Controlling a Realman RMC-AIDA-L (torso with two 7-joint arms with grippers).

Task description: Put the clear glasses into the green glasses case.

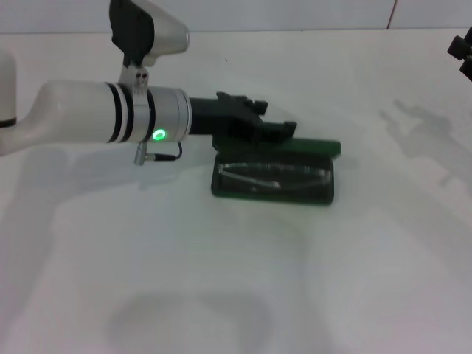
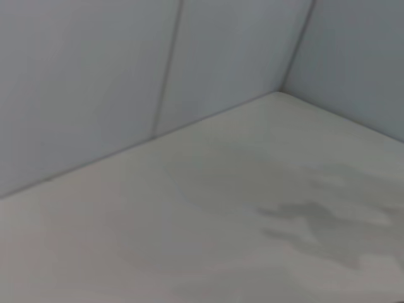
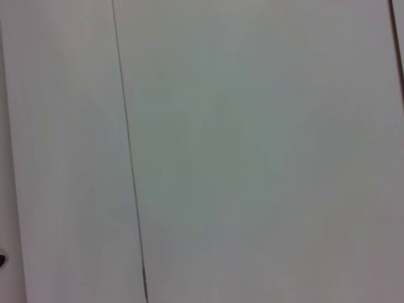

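The green glasses case [image 1: 273,193] lies open in the middle of the white table, in the head view. The clear glasses [image 1: 274,175] lie inside its tray, folded, running the length of the case. The case's lid [image 1: 321,147] shows as a thin green strip behind the tray. My left gripper [image 1: 276,130] reaches in from the left and sits at the back left edge of the case, by the lid. My right gripper [image 1: 462,53] is parked at the far right edge of the view, well away from the case. Neither wrist view shows the case or the glasses.
The white table [image 1: 236,280] ends at a pale wall [image 1: 295,15] at the back. In the left wrist view there is only the table top [image 2: 240,208] and a wall corner [image 2: 281,91]. A panelled wall [image 3: 252,151] fills the right wrist view.
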